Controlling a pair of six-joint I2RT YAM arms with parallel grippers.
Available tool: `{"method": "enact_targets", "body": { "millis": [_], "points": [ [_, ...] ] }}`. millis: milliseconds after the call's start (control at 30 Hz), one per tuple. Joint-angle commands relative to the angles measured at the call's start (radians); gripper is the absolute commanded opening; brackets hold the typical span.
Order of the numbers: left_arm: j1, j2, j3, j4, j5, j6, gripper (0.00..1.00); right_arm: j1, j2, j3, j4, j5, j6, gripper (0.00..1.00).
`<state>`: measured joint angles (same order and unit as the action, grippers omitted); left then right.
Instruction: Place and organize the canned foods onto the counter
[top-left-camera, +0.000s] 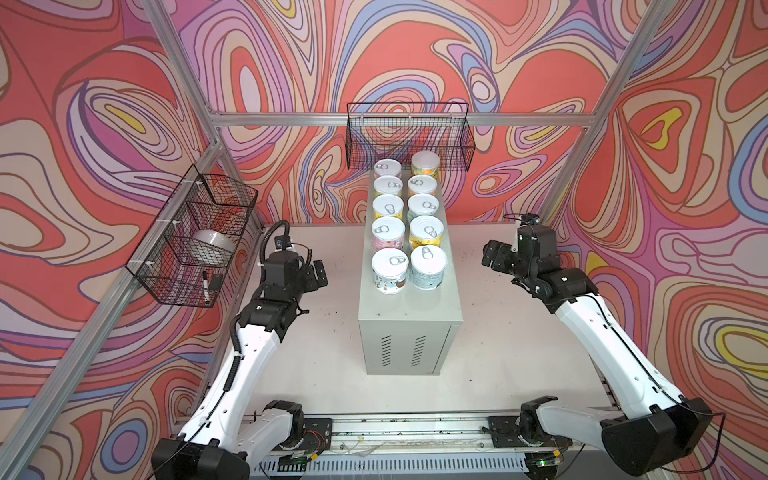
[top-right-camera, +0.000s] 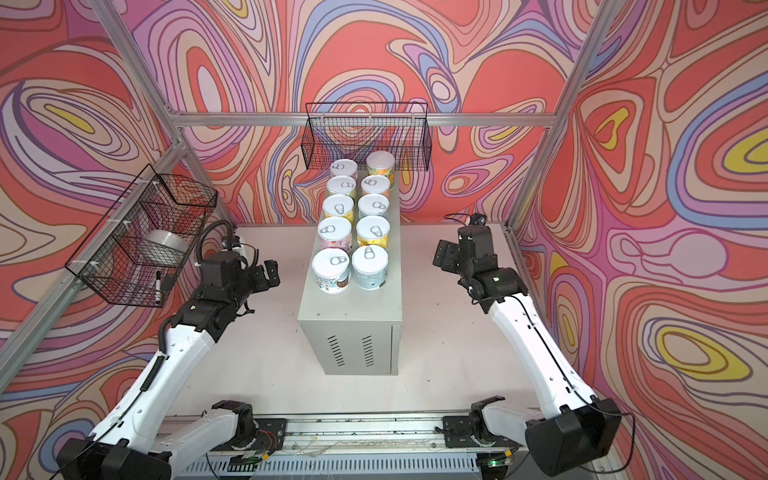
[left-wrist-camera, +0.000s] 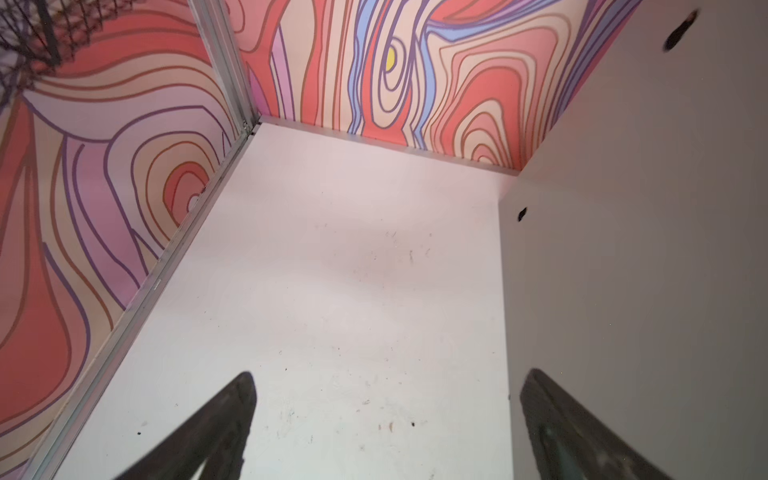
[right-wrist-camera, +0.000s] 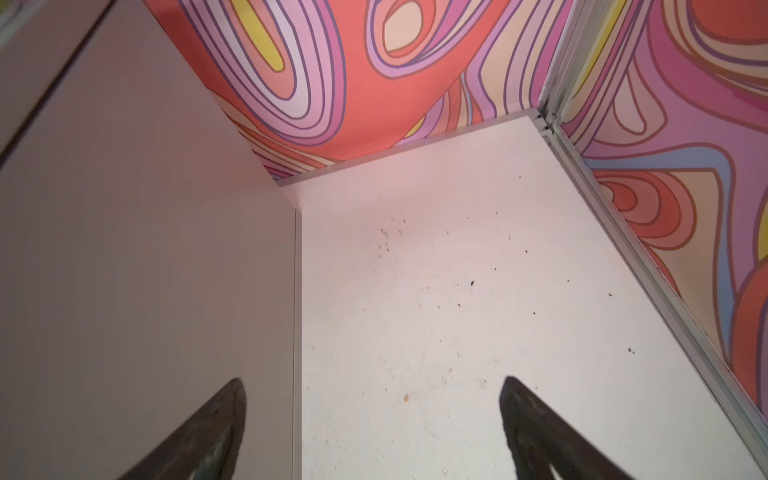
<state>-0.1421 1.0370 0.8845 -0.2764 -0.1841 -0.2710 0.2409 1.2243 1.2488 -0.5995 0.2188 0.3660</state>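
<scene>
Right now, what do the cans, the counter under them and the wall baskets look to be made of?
Cans: probably metal, going by the shiny silver pull-tab lids; the pastel wraps look like printed paper or film. Counter: likely painted sheet metal, matte pale grey, with punched vent slits. Wall baskets: black coated wire, an open see-through grid.

You've got printed labels on the canned foods (top-left-camera: 388, 208), but the lettering is too small and blurred to read.

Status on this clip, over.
Left tool open, empty. Right tool open, empty. Ten cans in two rows on counter. Nothing in the way.
</scene>
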Motion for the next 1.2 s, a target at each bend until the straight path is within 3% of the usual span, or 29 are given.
{"method": "enact_targets", "body": {
  "millis": [0,133,233,333,433,500,600,733,767,867,900,933,1000,1067,1100,1167],
  "points": [
    [0.006,-0.044,-0.13,0.275,-0.131,0.056,1.0,-0.002,0.024,-0.054,0.112,0.021,-0.012,0.98],
    [0.006,-0.014,-0.249,0.372,-0.302,0.055,1.0,0.0,-0.05,-0.219,0.295,0.042,-0.054,0.98],
    [0.005,0.077,-0.319,0.452,-0.396,-0.015,1.0,0.001,-0.132,-0.37,0.49,0.06,-0.128,0.98],
    [0.007,0.214,-0.487,0.854,-0.436,0.091,1.0,-0.001,-0.166,-0.437,0.553,0.095,-0.177,0.98],
    [0.022,0.357,-0.545,1.111,-0.525,0.155,1.0,-0.002,-0.13,-0.469,0.549,0.171,-0.201,0.98],
    [0.075,0.384,-0.597,1.227,-0.347,0.137,1.0,-0.001,-0.094,-0.521,0.62,0.222,-0.228,0.98],
    [0.104,0.363,-0.584,1.158,-0.235,0.133,1.0,-0.004,0.011,-0.602,0.802,0.297,-0.258,0.98],
    [0.107,0.457,-0.675,1.416,0.0,0.22,1.0,-0.021,0.224,-0.754,1.271,0.347,-0.345,0.99],
    [0.106,0.56,-0.7,1.617,-0.006,0.244,1.0,-0.028,0.289,-0.805,1.437,0.352,-0.368,0.99],
    [0.108,0.445,-0.652,1.36,-0.029,0.199,1.0,-0.042,0.468,-0.91,1.857,0.326,-0.437,0.99],
    [0.108,0.521,-0.657,1.489,-0.034,0.224,1.0,-0.047,0.481,-0.92,1.911,0.323,-0.452,0.98],
    [0.107,0.551,-0.671,1.55,-0.036,0.236,1.0,-0.048,0.454,-0.921,1.853,0.301,-0.428,0.98],
    [0.107,0.463,-0.657,1.379,-0.033,0.206,1.0,-0.063,0.463,-0.924,1.867,0.274,-0.424,0.98],
    [0.107,0.508,-0.649,1.448,-0.035,0.221,1.0,-0.068,0.456,-0.91,1.824,0.252,-0.417,0.98],
    [0.107,0.531,-0.651,1.484,-0.033,0.232,1.0,-0.094,0.451,-0.89,1.771,0.202,-0.397,0.98],
    [0.107,0.48,-0.621,1.333,-0.037,0.211,1.0,-0.182,0.491,-0.834,1.662,0.044,-0.332,0.98]
  ]
}}
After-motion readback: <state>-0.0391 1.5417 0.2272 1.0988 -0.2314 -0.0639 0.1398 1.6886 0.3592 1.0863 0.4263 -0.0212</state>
